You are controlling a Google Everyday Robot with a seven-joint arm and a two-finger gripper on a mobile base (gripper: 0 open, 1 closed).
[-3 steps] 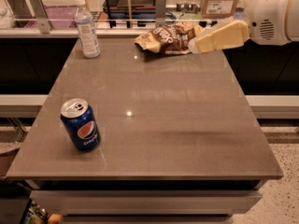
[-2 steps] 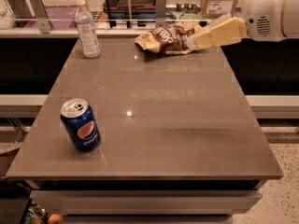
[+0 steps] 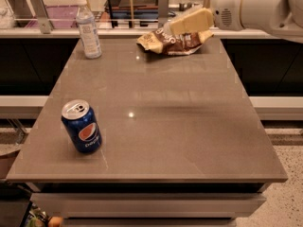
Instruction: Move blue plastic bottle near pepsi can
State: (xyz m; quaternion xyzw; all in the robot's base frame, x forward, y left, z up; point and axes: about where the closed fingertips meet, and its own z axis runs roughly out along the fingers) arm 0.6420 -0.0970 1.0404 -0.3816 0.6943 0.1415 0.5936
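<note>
Cream gripper point(image 3: 183, 24) hovering over brown snack bag point(image 3: 165, 43) at counter point(image 3: 189, 131) back; can't tell jaws spread or pressed. Blue plastic bottle point(image 3: 88, 30) standing back left, pepsi can point(image 3: 82, 126) front left.

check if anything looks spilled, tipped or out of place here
Nothing spilled or tipped. The bottle and can stand upright, far apart. Only the crumpled snack bag at the far edge looks untidy; the gripper hangs over it.
</note>
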